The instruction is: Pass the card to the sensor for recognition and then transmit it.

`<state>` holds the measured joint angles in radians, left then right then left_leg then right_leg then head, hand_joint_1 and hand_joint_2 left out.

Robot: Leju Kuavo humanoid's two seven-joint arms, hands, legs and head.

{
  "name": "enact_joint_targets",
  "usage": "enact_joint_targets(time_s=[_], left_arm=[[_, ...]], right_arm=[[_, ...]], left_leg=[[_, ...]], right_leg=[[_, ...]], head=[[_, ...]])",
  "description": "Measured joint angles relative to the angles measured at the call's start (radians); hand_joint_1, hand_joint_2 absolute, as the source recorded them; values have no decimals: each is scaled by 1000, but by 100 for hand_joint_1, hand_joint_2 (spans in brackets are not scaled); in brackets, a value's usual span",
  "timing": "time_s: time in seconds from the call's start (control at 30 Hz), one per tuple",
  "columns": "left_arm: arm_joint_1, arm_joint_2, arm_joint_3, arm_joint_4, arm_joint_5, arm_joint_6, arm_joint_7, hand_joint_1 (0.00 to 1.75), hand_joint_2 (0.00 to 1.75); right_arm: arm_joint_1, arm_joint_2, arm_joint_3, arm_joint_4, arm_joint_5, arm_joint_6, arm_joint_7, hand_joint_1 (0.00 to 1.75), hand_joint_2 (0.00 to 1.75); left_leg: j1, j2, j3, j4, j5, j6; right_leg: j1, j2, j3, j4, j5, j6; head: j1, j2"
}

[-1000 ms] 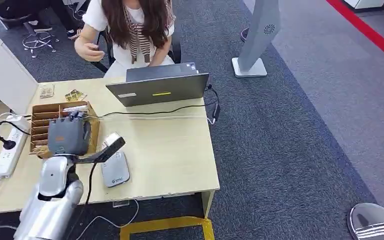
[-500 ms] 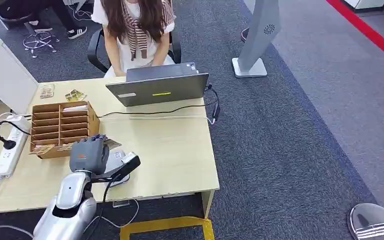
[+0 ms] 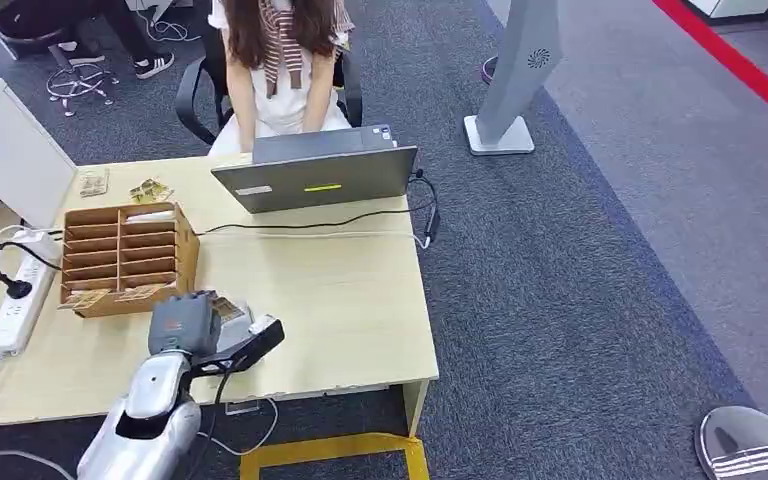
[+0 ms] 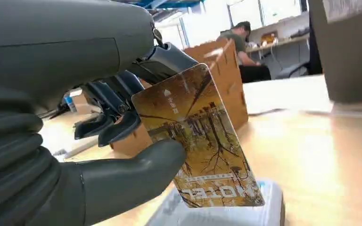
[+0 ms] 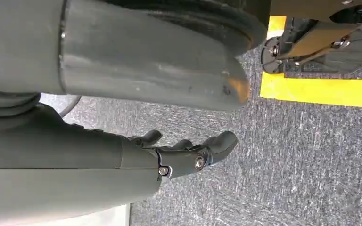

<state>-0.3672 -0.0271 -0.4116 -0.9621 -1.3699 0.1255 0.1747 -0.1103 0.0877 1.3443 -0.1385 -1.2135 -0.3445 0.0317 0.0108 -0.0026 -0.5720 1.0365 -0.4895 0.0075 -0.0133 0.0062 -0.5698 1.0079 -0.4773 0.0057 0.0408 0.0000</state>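
In the left wrist view, the thick grey thumb (image 4: pixel 136 162) is pressing against the face of the card (image 4: pixel 198 141) while the darker fingers (image 4: pixel 118 106) are curling in behind it, so the left hand (image 3: pixel 188 322) is pinching the card between them. The card is showing a golden-brown tree picture and is standing tilted, with its lower edge sitting just above, or on, the pale sensor (image 4: pixel 226 214); whether the two are touching cannot be told. In the head view, that hand is sitting in the lower left of the frame, over the near part of the table (image 3: pixel 340 310), with the card (image 3: pixel 226 307) peeking out at its right side and the sensor (image 3: pixel 250 327) lying mostly under it.

The right hand (image 5: pixel 188 150) is hanging at the middle of the right wrist view above dark carpet, its fingers loosely extended and apart, holding nothing.

Just above the left hand in the head view, a brown slotted card box (image 3: pixel 125 255) is standing on the table, with a white power strip (image 3: pixel 15 300) at the left edge. A grey laptop (image 3: pixel 320 175) is standing open at the upper middle of the table, and a person (image 3: pixel 280 60) is sitting behind it at the top of the frame. A black cable (image 3: pixel 360 218) is running across the table below the laptop.
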Motion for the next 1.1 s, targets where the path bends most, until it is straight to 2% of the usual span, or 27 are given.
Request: enact_joint_targets(time_s=[0.23,0.7,0.83,0.9,0.97,1.1], left_arm=[[-27,-7,-1,39,8,-41,3,175,175],[-78,-10,-13,104,18,-82,11,175,175],[-80,-12,-13,105,28,-39,11,175,175],[-76,-12,-13,100,25,15,11,175,175],[-73,-14,-13,69,18,57,11,175,175],[-85,-14,-13,-8,13,100,1,175,175]], right_arm=[[0,0,10,2,-6,-1,6,0,0],[-1,0,23,2,-15,-2,11,0,0],[0,0,24,3,-21,-2,10,0,0],[0,0,24,3,-22,-2,5,0,0],[0,0,25,3,-22,-2,0,0,0],[0,0,28,4,-22,-2,-5,0,0]], left_leg=[[0,-1,0,0,0,0],[0,-1,4,0,0,0],[0,-1,4,0,1,0],[0,-1,4,0,1,0],[0,-1,2,0,2,0],[0,-1,1,0,1,0]], right_leg=[[0,-1,1,0,0,0],[0,-1,4,0,0,0],[0,-1,4,0,0,0],[0,-1,4,0,1,0],[0,-1,2,0,1,0],[0,-1,2,0,1,0]], head=[[0,0],[0,0],[0,0],[0,0],[0,0],[0,0]])
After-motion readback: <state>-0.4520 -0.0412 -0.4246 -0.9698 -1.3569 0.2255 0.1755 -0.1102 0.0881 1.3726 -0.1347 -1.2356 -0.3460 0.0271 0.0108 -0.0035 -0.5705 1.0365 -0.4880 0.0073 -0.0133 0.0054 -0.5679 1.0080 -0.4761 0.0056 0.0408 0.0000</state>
